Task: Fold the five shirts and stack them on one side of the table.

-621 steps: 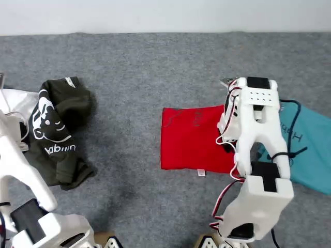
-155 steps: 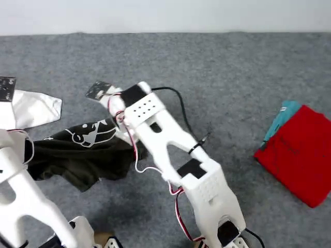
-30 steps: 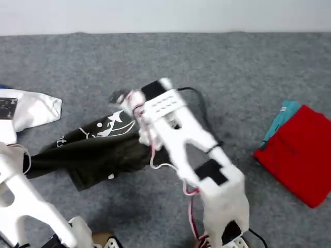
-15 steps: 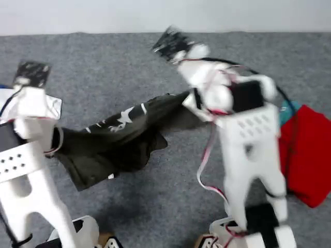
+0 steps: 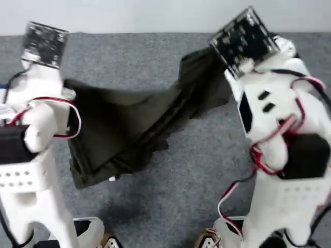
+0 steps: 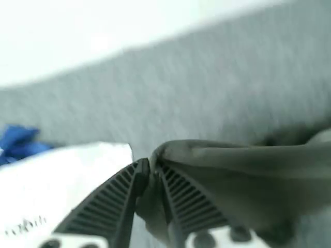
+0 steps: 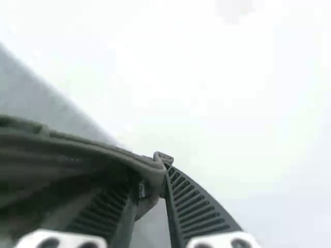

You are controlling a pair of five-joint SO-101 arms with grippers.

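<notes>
A dark olive shirt [image 5: 129, 124] hangs stretched between the two raised arms above the grey table. My left gripper [image 6: 151, 170] is shut on one edge of the olive shirt [image 6: 243, 181], at the left in the high view. My right gripper [image 7: 155, 181] is shut on the opposite edge of the shirt [image 7: 67, 160], at the upper right in the high view. The shirt's lower part sags to the table [image 5: 170, 206] at the left centre. A white shirt [image 6: 57, 181] lies beside the left gripper, with a blue garment [image 6: 18, 142] past it.
The right arm's body [image 5: 279, 155] stands over the table's right side. The left arm [image 5: 31, 155] stands at the left edge. A pale wall [image 5: 155, 15] runs along the far edge of the table.
Both arms have risen and pulled apart, lifting the olive shirt partly off the table and stretching it wide. The right arm swung to the right, now covering the red and teal stack.
</notes>
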